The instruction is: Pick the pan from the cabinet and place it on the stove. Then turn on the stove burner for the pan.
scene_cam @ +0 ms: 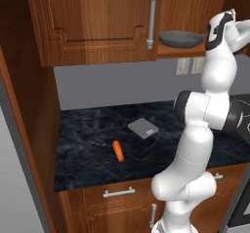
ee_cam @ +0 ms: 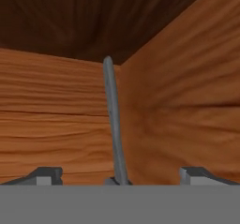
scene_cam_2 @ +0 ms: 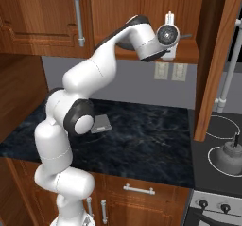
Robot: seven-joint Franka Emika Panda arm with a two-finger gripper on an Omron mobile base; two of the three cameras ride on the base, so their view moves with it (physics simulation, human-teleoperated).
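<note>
Starting at the left of the left base view, you are looking at the closed door of the cabinet with its silver bar handle, and below it the dark countertop carrying a small orange carrot and a flat grey square object. Moving right, the pan is sitting on the shelf of the open cabinet bay, its bowl toward the left and its long thin handle reaching out to the right, toward the arm's wrist.

In the right base view the hand is raised to that same shelf level, and farther right the stove is showing its black glass, one white-ringed stove burner behind and a small grey kettle on the nearer ring.

In the hand view you are seeing what the next move depends on: the gripper is standing wide apart and holding nothing, and the pan's handle is running up the picture as a thin grey bar, lying between the two fingertips, slightly left of their midpoint. Its long axis is lying crosswise to the hand's line of approach, so closing here would likely be catching the handle across its width, though how near the pads are to it you cannot tell.
</note>
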